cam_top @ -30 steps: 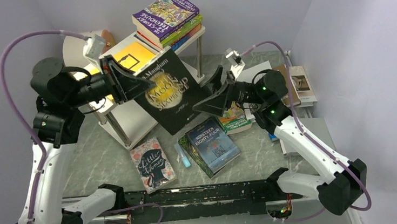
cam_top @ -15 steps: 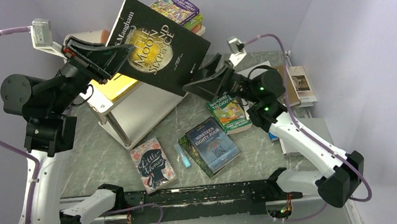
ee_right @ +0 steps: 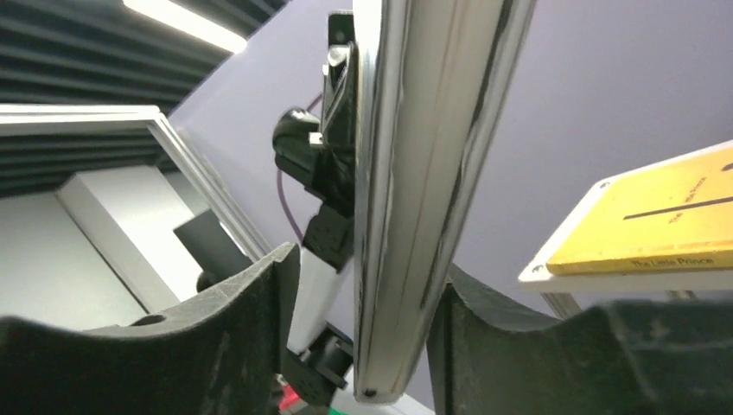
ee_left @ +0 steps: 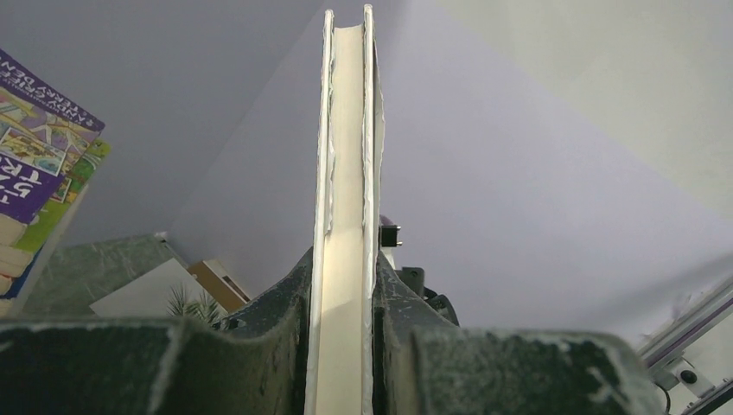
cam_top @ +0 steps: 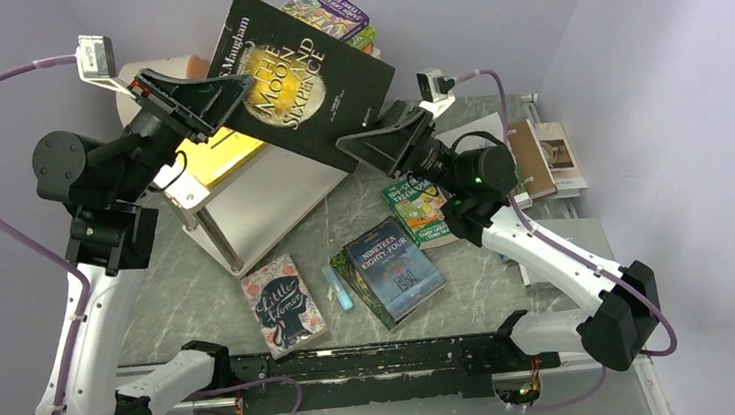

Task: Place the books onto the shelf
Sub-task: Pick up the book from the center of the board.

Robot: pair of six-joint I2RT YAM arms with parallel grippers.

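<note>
Above the white shelf point(cam_top: 263, 202), glossy black paperback point(cam_top: 302, 83) between scuffed left fingers point(ee_left: 268, 346).

**Black book lifted above the shelf**

The black book point(cam_top: 302, 73) is now in the upper middle of the frame instead of the centre. It has turned counterclockwise, and it hides part of the stack of books point(cam_top: 326, 5) on top of the shelf point(cam_top: 263, 202). The left gripper point(cam_top: 223, 98), clamped on the book's left edge, has risen from the left-middle to the upper left, with its arm stretched taller. The right gripper point(cam_top: 359, 150) has also moved up and left, to the book's lower right corner. The green book point(cam_top: 422, 208) on the table now shows more of its cover.
</note>
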